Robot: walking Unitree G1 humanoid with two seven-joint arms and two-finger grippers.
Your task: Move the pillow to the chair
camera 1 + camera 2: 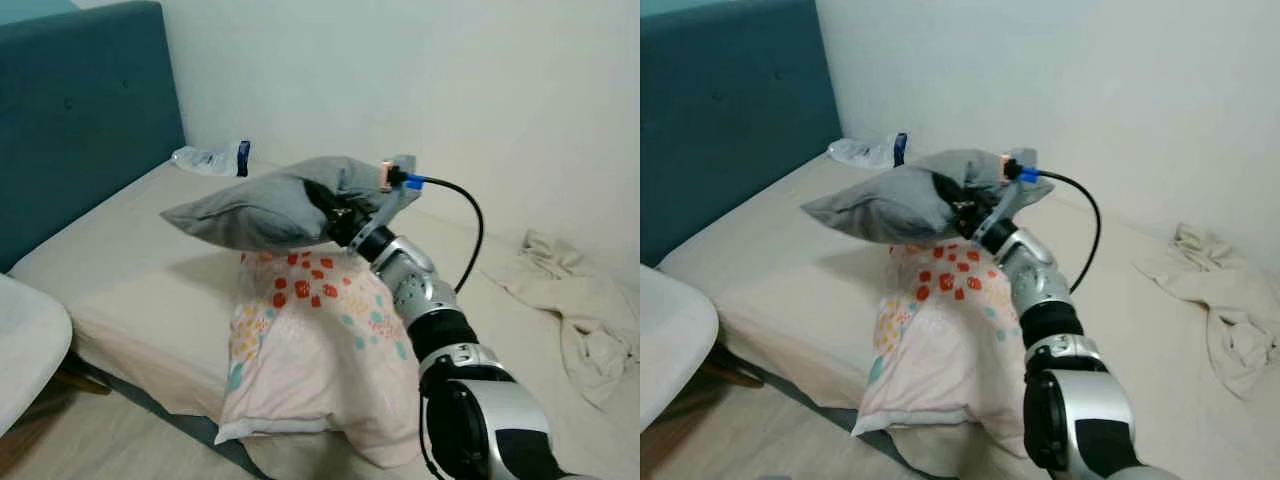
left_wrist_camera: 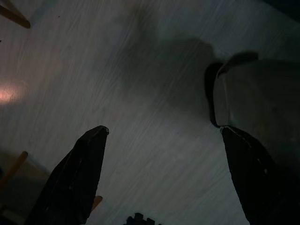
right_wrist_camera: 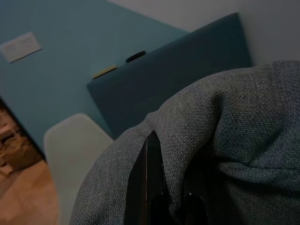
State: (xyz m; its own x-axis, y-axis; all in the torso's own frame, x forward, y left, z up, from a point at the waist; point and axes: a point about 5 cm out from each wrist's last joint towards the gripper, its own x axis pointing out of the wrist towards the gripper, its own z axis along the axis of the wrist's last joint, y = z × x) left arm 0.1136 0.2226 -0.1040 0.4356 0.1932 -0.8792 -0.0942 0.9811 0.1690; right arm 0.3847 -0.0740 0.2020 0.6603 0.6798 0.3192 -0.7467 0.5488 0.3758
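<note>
Silver right arm enters at 5 o'clock and reaches toward centre; right end effector (image 1: 335, 215) is clamped on the grey pillow (image 1: 265, 207), fingers buried in the fabric. Pillow is held clear of the bed (image 1: 140, 260), directly above a floral pillow (image 1: 315, 350) lying on the mattress. White chair (image 1: 25, 345) sits at 8 o'clock, well apart from the grey pillow. Crumpled cloth (image 1: 580, 300) at 3 o'clock. Left end effector (image 2: 159, 154) hangs over the floor, fingers spread, holding nothing.
</note>
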